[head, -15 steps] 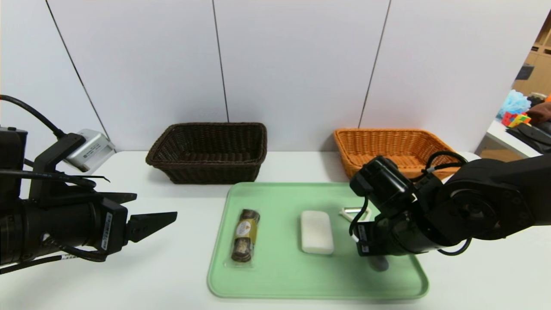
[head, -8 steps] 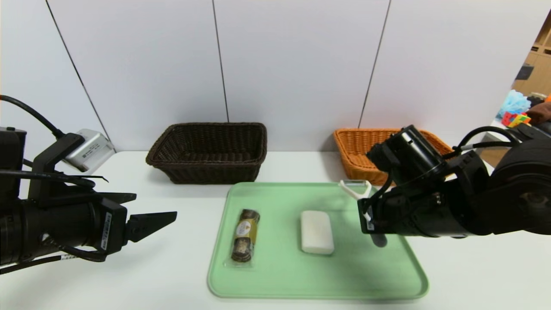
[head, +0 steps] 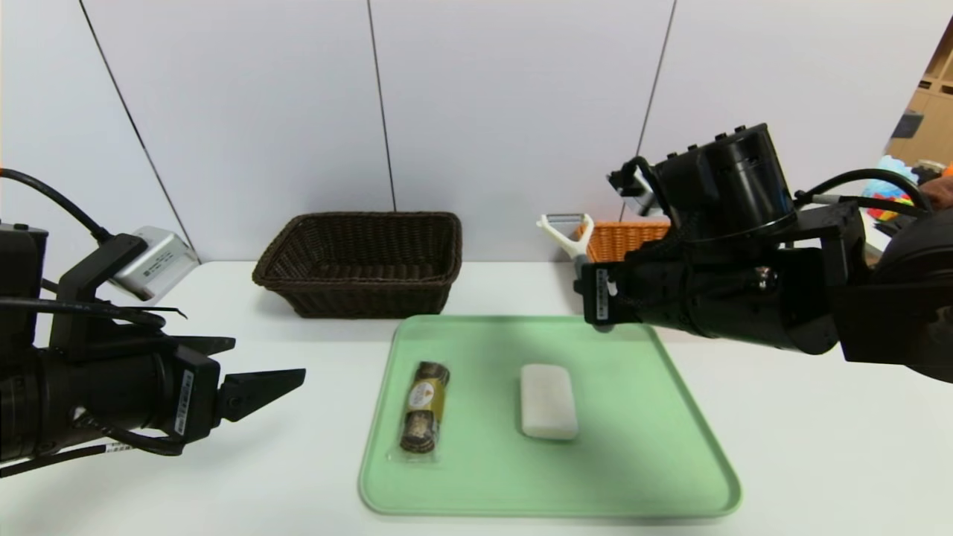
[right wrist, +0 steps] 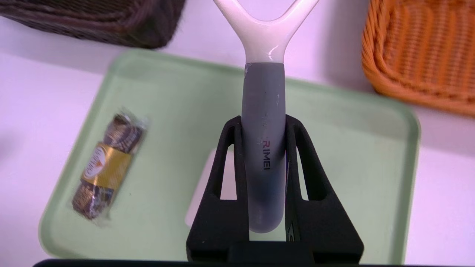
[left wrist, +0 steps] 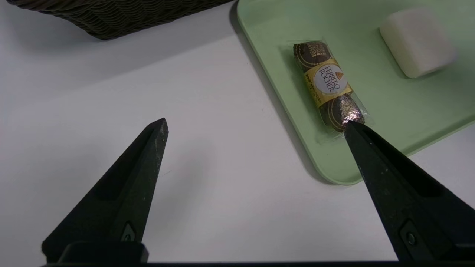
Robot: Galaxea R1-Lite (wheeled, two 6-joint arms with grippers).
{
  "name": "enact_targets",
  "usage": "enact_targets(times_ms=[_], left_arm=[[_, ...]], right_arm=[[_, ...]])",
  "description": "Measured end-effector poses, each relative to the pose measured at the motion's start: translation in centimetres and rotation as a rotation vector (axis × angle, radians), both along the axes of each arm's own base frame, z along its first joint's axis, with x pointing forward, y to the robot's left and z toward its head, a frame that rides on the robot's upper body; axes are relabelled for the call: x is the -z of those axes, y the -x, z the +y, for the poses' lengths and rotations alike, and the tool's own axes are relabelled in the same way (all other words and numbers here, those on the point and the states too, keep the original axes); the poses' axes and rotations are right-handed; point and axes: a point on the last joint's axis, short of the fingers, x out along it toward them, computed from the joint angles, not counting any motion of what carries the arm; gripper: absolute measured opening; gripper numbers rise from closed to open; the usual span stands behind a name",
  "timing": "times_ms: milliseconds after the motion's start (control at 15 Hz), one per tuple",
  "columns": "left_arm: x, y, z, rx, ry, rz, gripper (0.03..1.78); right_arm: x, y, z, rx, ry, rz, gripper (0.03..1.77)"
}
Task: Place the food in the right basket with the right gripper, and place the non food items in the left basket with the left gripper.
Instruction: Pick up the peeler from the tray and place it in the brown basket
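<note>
The peeler [right wrist: 263, 122], head toward twelve o'clock beyond the tray [head: 670, 439], is clamped by the right gripper [right wrist: 263, 155]; the left gripper [left wrist: 256, 126] gapes empty.

"FERRERO ROCHER" on chocolate sleeve [left wrist: 327, 83]; "RIMEI", peeler [right wrist: 264, 148]

It looks like a lab or test room. A bare white table [head: 819, 447] stands against plain white wall panels [head: 514, 112]. Wooden shelving [head: 931, 112] and a cluttered side table [head: 886, 242] show at the right.

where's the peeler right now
In the head view the peeler is off the tray, held by its grey handle in the right gripper, up in front of the orange basket.
</note>
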Motion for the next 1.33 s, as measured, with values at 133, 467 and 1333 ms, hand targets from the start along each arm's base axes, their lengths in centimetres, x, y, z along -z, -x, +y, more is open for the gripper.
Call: enact_targets(times_ms=[133, 467, 1333], left_arm=[[0.1, 0.0, 0.0, -0.005, 0.004, 0.006, 1.69], [0.3, 0.1, 0.0, -0.013, 0.010, 0.018, 1.69], [1.7, 0.2, 0.1, -0.013, 0.002, 0.040, 1.69]], right_arm=[[-0.6, -0.6, 1.2, -0.049, -0.009, -0.090, 0.29], [-1.5, -2.6, 4.9, -0.121, -0.045, -0.238, 0.29], [1.4, -9.6, 13.3, -0.166, -0.117, -0.503, 0.29]])
